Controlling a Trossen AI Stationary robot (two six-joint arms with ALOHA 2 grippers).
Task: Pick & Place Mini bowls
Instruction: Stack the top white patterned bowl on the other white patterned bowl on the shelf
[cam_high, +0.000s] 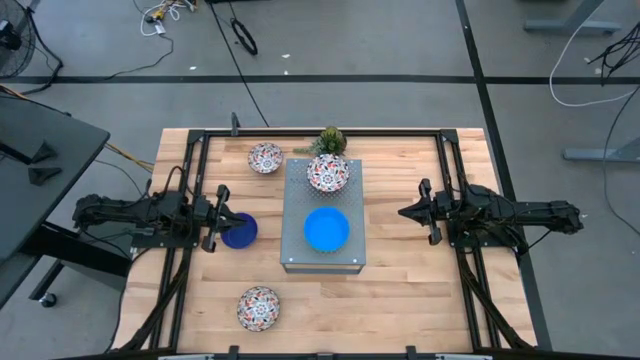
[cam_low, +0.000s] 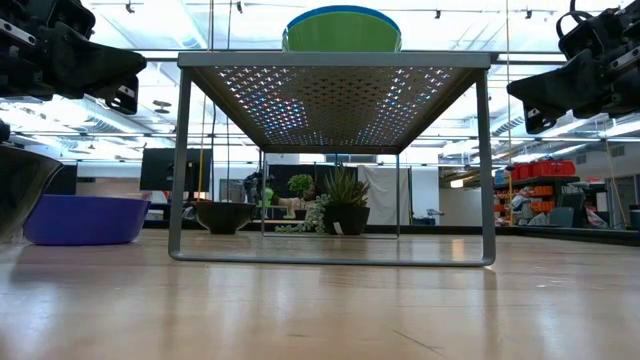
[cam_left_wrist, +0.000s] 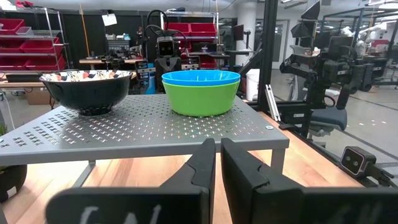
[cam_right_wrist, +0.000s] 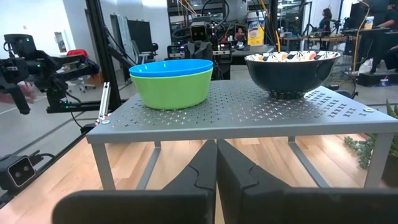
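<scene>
The wooden bench sat in a workshop with red bins on shelves at the back. In the middle of it stood the grey perforated metal box, more like a little raised stand really. On its top, the light blue bowl was nested inside the green bowl, and a floral bowl sat next to that stack, toward the far edge.

Both arms were just hanging out at the sides, level with the stand. The left gripper had its fingers nearly together with only a thin gap, nothing in them. The dark blue bowl was on the bench just beside those fingertips, between them and the stand. The right gripper had its fingers pressed together, also empty, well apart from the stand's other side.

Two more floral bowls were down on the wood: one at the far edge, off to the left gripper's side of the stand, another near the front edge. A small spiky plant stood just behind the stand.
</scene>
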